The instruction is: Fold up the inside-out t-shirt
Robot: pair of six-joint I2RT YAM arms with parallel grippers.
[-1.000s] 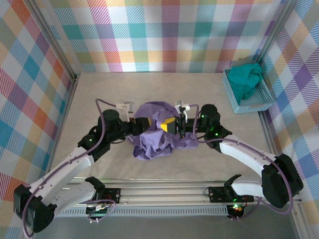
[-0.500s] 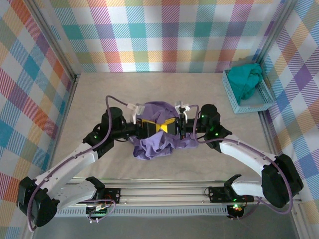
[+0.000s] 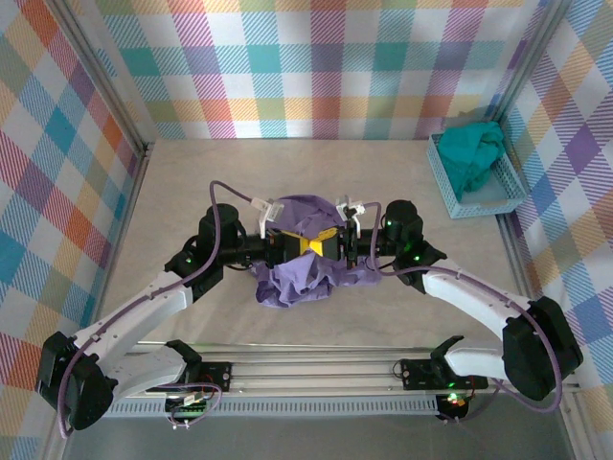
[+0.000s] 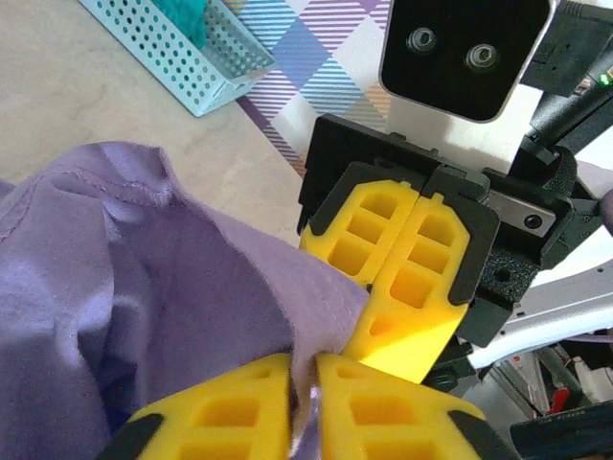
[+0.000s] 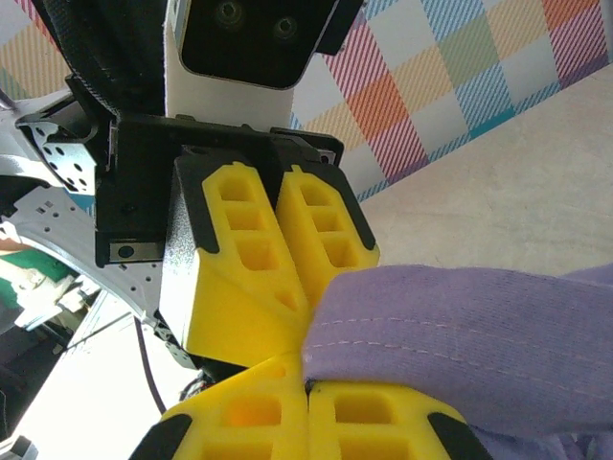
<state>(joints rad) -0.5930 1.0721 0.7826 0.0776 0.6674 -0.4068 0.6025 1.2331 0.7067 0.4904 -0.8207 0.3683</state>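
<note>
Yellow fingers (image 4: 239,414) of the left gripper (image 4: 305,362) stand almost together, with a thin fold of the lavender-purple cotton t-shirt (image 4: 144,287) pinched between their tips. Facing them tip to tip, the right gripper (image 5: 306,385) has its own fingers (image 5: 383,422) pressed together on a stitched hem of the same cloth. So both grips sit on one small piece of the fabric, and the two grippers nearly touch.

Seen from above, the t-shirt is a crumpled heap in the middle of the pale bench (image 3: 182,182), between the two wrists and spreading toward the near edge.

I judge the risks as follows. The pinches look shallow, so the cloth may slip out when the arms pull apart. The two grips may also catch several layers at once, and then the shirt would not open flat but come up as a bunch. Because the fingers are so close, a small sideways error could knock one gripper against the other.

Well apart, at the right side, a light blue perforated plastic basket (image 3: 490,207) holds a teal-green garment (image 3: 474,149); it is not in the way. The purple cables (image 3: 222,188) loop over the wrists near the cloth and could catch it. The checked walls (image 3: 316,67) close the bench on three sides.
</note>
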